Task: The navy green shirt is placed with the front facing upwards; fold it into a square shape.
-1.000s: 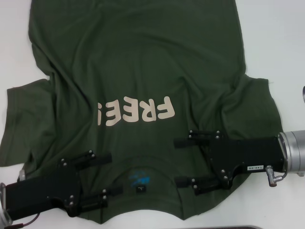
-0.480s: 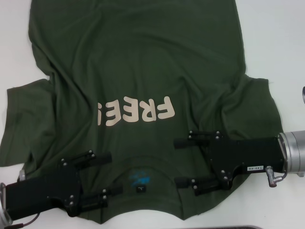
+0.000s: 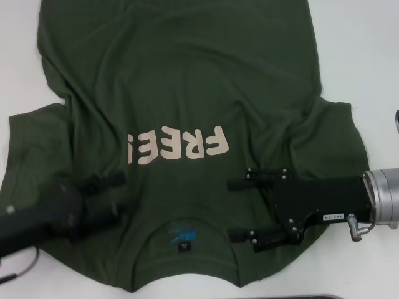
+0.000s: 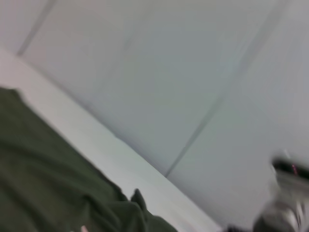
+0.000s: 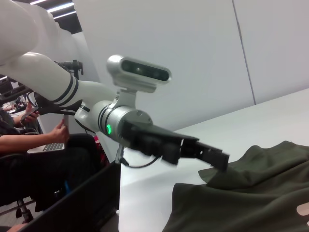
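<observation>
The right tool lies flat on the navy green shirt, just to the right of the ribbed collar, with its two black fingers spread apart: one finger lies below the last cream letter of the print, the other sits nearer the neck opening. Nothing is clamped between them; dark cloth shows in the gap. Its black body runs away from the collar toward the shirt's right sleeve, ending in a silver wrist joint over the white table.

The left tool is on the opposite side of the collar, over the left shoulder of the shirt. It is smeared by motion blur, so I cannot tell whether its fingers are apart or together. In the right wrist view the left tool reaches from a white arm down to a raised fold of the cloth at the shirt's edge; whether it grips that fold is not clear.

The shirt itself is spread front up on the table, the collar and its small blue-and-black label nearest the robot, the cream letters "FREE" just beyond the collar, the hem farthest away. Wrinkles run from the collar out toward both sleeves.
</observation>
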`<state>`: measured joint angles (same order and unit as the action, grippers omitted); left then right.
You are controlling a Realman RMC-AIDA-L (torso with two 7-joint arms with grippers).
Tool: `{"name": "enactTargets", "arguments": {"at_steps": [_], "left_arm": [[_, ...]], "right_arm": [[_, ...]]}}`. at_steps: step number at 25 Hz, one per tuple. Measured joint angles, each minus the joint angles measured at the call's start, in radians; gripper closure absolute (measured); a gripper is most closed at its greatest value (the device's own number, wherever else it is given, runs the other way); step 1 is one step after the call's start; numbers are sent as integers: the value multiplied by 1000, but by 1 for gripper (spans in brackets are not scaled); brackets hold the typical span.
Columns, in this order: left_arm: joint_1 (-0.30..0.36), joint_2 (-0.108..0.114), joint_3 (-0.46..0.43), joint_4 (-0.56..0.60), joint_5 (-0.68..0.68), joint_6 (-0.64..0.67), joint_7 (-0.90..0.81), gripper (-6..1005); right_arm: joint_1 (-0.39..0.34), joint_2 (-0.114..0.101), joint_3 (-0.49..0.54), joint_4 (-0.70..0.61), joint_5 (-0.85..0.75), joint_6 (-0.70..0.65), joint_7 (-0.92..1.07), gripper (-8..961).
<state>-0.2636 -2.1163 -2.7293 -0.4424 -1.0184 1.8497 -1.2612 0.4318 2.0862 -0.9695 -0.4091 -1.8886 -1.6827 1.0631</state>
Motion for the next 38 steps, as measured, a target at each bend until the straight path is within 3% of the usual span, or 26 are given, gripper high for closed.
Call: {"name": "enactTargets", "arguments": {"at_steps": [6, 10, 16, 22, 28, 31, 38], "left_arm": [[-50, 33, -59, -39, -4, 10, -384, 236], [-75, 40, -79, -72, -13, 24, -510, 236], [-98, 47, -82, -167, -14, -27, -833, 236], [-105, 98, -50, -183, 27, -157, -1093, 236], [-111, 137, -27, -195, 61, -168, -1173, 274], [-111, 144, -24, -230, 69, -168, -1207, 330], [-124, 171, -26, -310, 183, -198, -1304, 332]], "right_arm": [[5, 0, 9, -2, 2, -3, 33, 28], [9, 0, 14, -2, 2, -7, 48, 28], [13, 1, 15, -2, 2, -9, 63, 28], [23, -1, 23, -2, 2, -3, 122, 28], [27, -1, 43, -2, 2, -7, 127, 28], [32, -2, 51, -2, 2, -6, 160, 28], [54, -2, 60, -4, 2, 2, 249, 29]]}}
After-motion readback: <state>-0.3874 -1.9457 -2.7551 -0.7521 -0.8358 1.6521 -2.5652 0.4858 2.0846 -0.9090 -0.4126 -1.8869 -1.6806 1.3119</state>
